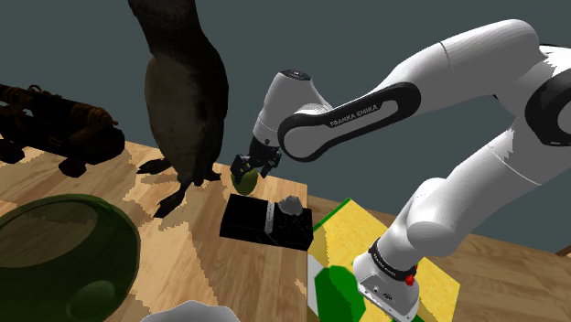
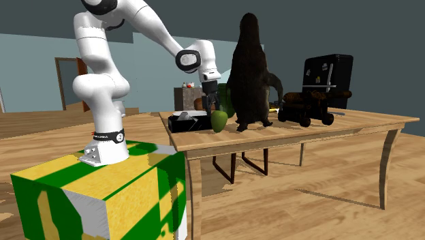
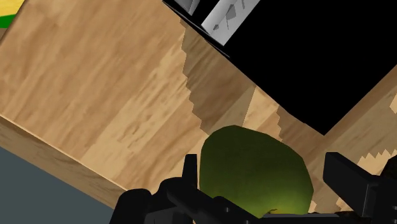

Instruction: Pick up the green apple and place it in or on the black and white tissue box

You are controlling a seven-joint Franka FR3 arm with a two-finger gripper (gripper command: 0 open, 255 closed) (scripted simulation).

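- At the centre of the shoulder view: black gripper [image 1: 249, 170] low over a wooden table [image 1: 91, 183], spread wide with a green apple [image 1: 243, 180] between the fingers. In the wrist view, a sliver of wood between the apple and one finger [image 3: 353, 181], so probably cradled and not yet clamped.
- Apple seemingly resting on or barely above the table, near a black tissue box [image 1: 256, 222] at lower centre, with a white tissue [image 1: 291, 205] poking from the top.
- Risk of lifting empty, or of nudging the round apple into a roll, from closing off-centre.
- Risk of a slip in mid-carry, from narrow fingers on smooth, curved skin.
- Risk of brushing the tall dark animal figure [image 1: 183, 91], upper centre-left and close beside the hand, by swinging away from the box.
- Risk of the apple rolling off the box top, or squashing the tissue, on release from too high or too near an edge.
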